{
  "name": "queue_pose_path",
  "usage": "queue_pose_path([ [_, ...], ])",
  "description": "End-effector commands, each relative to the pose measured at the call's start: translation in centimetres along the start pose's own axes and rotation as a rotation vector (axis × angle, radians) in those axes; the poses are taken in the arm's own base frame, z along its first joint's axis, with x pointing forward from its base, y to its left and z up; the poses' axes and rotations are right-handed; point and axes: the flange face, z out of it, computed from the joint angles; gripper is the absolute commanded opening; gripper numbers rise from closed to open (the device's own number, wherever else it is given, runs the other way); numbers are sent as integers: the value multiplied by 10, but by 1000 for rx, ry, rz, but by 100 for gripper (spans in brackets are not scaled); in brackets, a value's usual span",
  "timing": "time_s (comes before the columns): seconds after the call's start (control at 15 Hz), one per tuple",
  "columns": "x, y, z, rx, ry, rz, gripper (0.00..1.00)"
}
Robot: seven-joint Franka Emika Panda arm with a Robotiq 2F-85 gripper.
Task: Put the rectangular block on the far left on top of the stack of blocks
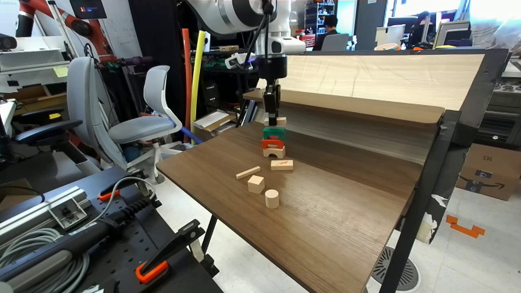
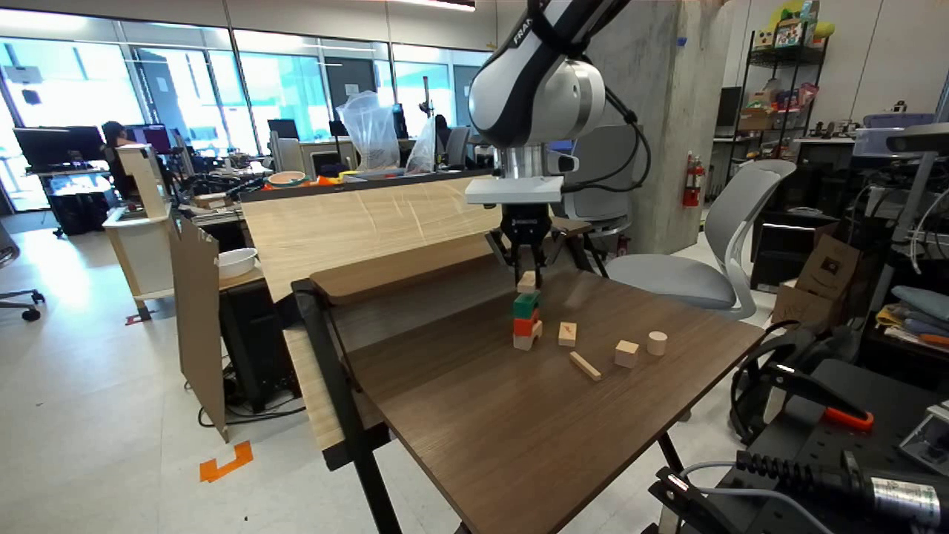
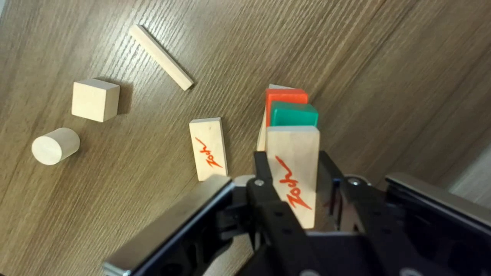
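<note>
The rectangular block (image 3: 293,172), pale wood with red lettering, lies flat between the fingers of my gripper (image 3: 292,154) in the wrist view. The fingers press on its two long sides. The block also shows in both exterior views (image 1: 281,121) (image 2: 526,282), directly over the stack of blocks. In the stack, a green block (image 1: 274,133) is uppermost, with a red block (image 1: 272,143) and a pale arched block (image 1: 274,152) below. In the wrist view the held block hides most of the green block (image 3: 294,114). I cannot tell whether the held block touches the green one.
Beside the stack lies another lettered pale block (image 3: 209,148). A thin wooden stick (image 3: 161,57), a wooden cube (image 3: 96,100) and a wooden cylinder (image 3: 55,146) are further off on the brown table (image 1: 325,219). A raised shelf (image 1: 358,106) runs along the table's back.
</note>
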Motion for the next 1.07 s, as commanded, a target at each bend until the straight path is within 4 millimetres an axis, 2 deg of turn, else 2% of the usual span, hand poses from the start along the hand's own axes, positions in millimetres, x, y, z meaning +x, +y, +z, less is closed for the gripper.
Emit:
queue_pose_path([
  [0.0, 1, -7, 5, -3, -32, 21, 8],
  [0.2, 0, -8, 10, -9, -37, 21, 8],
  [0.27, -1, -8, 12, -11, -38, 19, 30],
  [0.33, -1, -8, 13, -11, -39, 18, 57],
  [0.47, -2, -8, 13, -10, -40, 17, 63],
  [0.73, -7, -6, 6, 1, -35, 0, 95],
  [0.87, -14, -4, -2, -4, -23, -18, 100],
  [1.0, -21, -1, -12, -16, -2, -57, 100],
])
